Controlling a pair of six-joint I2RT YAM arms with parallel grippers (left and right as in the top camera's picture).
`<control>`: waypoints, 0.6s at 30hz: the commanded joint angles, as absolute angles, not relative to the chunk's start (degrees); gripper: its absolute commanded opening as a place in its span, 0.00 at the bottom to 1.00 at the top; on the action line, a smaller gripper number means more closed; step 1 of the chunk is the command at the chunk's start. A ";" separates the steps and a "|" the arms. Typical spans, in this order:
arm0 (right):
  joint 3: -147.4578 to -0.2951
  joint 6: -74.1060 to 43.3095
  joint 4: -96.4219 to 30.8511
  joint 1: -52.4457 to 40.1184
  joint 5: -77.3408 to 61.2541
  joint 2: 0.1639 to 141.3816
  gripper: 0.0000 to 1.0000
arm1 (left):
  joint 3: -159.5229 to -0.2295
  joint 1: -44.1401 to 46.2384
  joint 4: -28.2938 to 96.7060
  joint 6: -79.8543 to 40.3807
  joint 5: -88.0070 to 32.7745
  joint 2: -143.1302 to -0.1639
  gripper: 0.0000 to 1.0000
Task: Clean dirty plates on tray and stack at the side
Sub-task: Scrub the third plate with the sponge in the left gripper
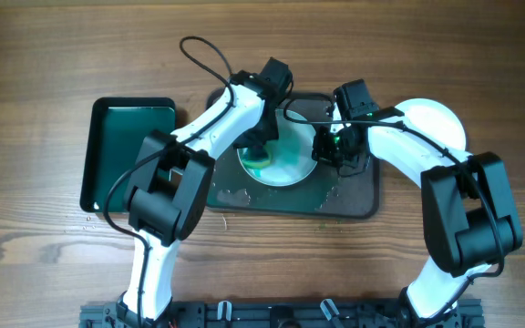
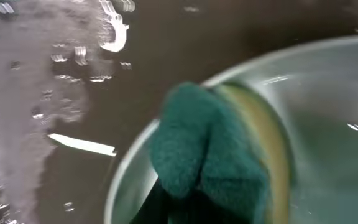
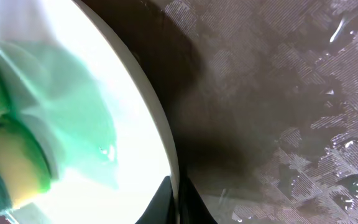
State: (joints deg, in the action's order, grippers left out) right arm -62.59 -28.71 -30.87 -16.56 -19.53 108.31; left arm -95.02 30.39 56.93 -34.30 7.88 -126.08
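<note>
A pale plate (image 1: 290, 162) with a teal-green smear lies on the dark grey tray (image 1: 358, 196). My left gripper (image 1: 261, 153) is shut on the yellow-green sponge (image 2: 213, 149) and presses it on the plate's left part (image 2: 334, 124). My right gripper (image 1: 329, 150) is shut on the plate's right rim (image 3: 174, 186), one finger on each side of it. The right wrist view shows the smeared plate (image 3: 123, 112) and the sponge (image 3: 8, 165) at its left. A white plate (image 1: 440, 118) sits off the tray at the right, partly hidden by my right arm.
A smaller black tray with a green inside (image 1: 128, 150) stands on the table left of the grey tray. The grey tray's surface (image 2: 61, 74) is wet with smears and droplets, as the right wrist view (image 3: 291, 106) also shows. Wooden table all around.
</note>
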 commanded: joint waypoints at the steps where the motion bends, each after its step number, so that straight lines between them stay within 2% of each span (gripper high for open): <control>1: -61.36 -28.49 -31.97 -16.27 -18.13 109.51 0.04 | -92.99 29.45 58.15 -39.90 22.55 -128.75 0.04; 3: -61.36 -28.51 -31.97 -16.27 -18.13 109.51 0.04 | -92.99 30.74 57.80 -34.39 17.58 -128.75 0.04; 7: -61.36 -28.51 -31.97 -16.27 -18.13 109.51 0.04 | -92.99 32.14 55.99 4.86 -30.11 -128.75 0.04; 9: -61.36 -28.47 -31.97 -16.27 -18.13 109.51 0.04 | -92.99 32.14 57.76 17.47 -40.80 -128.75 0.04; 13: -61.36 -28.47 -31.97 -16.27 -18.13 109.51 0.04 | -92.99 31.86 61.58 27.03 -39.99 -128.75 0.04; 16: -61.36 -28.49 -31.97 -16.27 -18.13 109.51 0.04 | -92.99 30.50 59.13 26.20 -33.95 -128.75 0.04; 18: -61.36 -28.47 -31.97 -16.27 -18.13 109.51 0.04 | -92.99 29.02 55.68 17.30 -25.82 -128.75 0.04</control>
State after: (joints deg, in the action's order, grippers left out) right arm -62.59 -28.69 -31.81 -16.29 -19.49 108.31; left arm -93.62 30.57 58.61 23.14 -33.82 -127.87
